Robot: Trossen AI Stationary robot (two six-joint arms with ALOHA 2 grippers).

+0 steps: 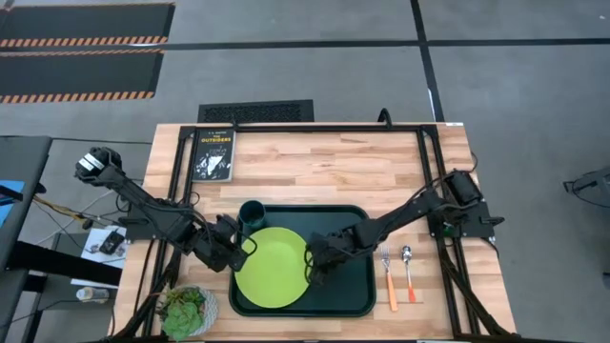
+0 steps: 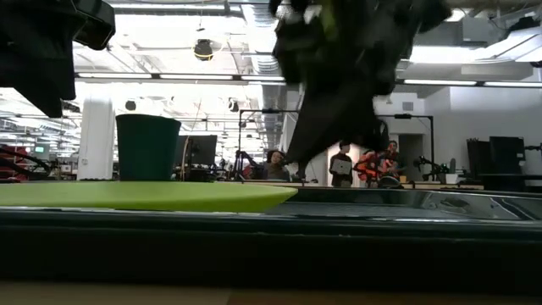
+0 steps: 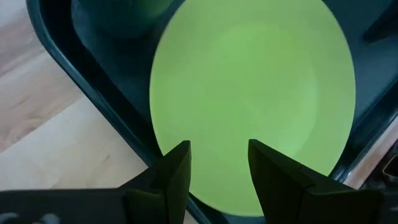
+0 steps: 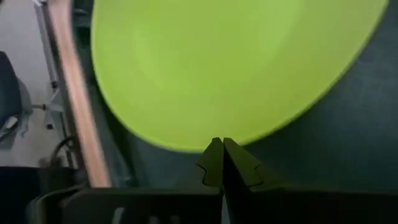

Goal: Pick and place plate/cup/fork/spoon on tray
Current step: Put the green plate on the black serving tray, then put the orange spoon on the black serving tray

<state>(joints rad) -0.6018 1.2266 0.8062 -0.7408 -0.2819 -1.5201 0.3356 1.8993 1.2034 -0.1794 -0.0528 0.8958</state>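
The lime-green plate lies flat in the left half of the dark green tray. The dark teal cup stands upright in the tray's far left corner. The fork and the spoon lie side by side on the table, right of the tray. My left gripper is open, with its fingers over the plate's left edge. My right gripper is shut, with its tips at the plate's right edge. In the low view the plate lies level and the cup stands behind it. My right gripper's shut fingertips stand at the plate's right rim, slanting down from the table's right side. I cannot tell whether they touch the rim. The plate lies flat in the tray.
A black book lies at the table's far left. A small bowl of green leaves stands at the near left corner, just left of the tray. People stand in the room beyond the table.
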